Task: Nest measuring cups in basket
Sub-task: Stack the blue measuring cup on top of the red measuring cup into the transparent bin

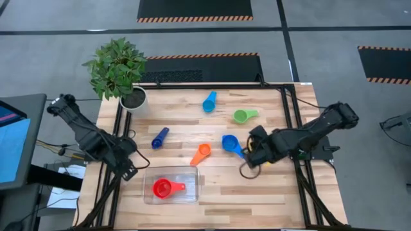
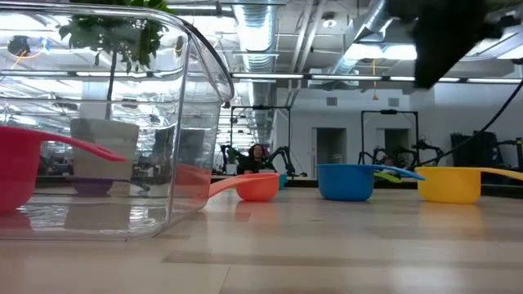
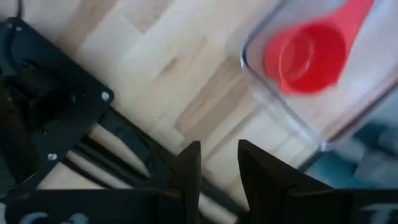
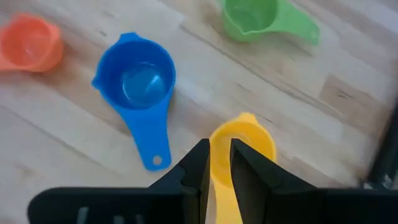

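The clear basket [image 1: 192, 192] lies at the table's near side with the red cup [image 1: 164, 188] inside it. The orange cup [image 1: 201, 153], blue cup [image 1: 230, 144], green cup [image 1: 244, 115], light blue cup [image 1: 209, 101] and dark blue cup [image 1: 159, 138] lie loose on the wood. My right gripper [image 1: 252, 157] is right of the blue cup and above the yellow cup [image 4: 245, 140], which it hides in the high view. My left gripper [image 1: 131, 168] is open and empty at the table's left edge, beside the basket's left end [image 3: 280, 106]. My right gripper holds nothing between its two fingers. The fingers come slanting down from the table's right side and are high above the yellow cup. The bowl points away from the wrist. In the low view the cup [image 2: 449, 184] stands level with its bottom on the table.
A plant in a white pot [image 1: 133, 98] stands at the far left corner. Black frame rails [image 1: 289, 128] run along the table's left and right edges. Bare wood shows along the near edge, right of the basket.
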`<state>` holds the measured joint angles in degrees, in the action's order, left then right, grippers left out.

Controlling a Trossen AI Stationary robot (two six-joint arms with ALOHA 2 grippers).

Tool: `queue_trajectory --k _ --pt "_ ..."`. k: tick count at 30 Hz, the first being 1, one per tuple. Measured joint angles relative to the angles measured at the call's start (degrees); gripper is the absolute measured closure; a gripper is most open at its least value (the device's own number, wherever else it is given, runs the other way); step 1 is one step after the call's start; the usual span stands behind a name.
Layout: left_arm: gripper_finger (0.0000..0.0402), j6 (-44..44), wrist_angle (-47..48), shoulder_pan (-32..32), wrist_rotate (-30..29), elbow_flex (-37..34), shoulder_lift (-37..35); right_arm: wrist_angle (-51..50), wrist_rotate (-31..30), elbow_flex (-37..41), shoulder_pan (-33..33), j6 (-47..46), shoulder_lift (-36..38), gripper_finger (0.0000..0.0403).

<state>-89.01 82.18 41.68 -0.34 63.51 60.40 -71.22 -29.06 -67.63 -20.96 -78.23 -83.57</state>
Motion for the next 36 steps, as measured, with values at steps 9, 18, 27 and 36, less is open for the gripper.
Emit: queue_trajectory --k 9,18,27,36 --pt "0.0308 -2.8 0.1 6.8 1.0 0.0 5.8 20.0 5.7 4.3 8.1 18.9 -2.3 0.0317" --pt "0.0308 -2.8 2.1 8.6 -1.3 0.0 13.4 23.2 10.6 4.3 12.9 30.5 -5.5 0.0317" --pt "0.0308 -4.8 1.6 10.9 -2.0 0.0 14.2 27.9 15.9 4.4 17.5 34.4 -10.3 0.0317" --pt "0.0308 -7.8 1.1 11.3 -3.8 0.0 14.2 35.0 21.0 3.8 19.0 39.7 -17.3 0.0317"
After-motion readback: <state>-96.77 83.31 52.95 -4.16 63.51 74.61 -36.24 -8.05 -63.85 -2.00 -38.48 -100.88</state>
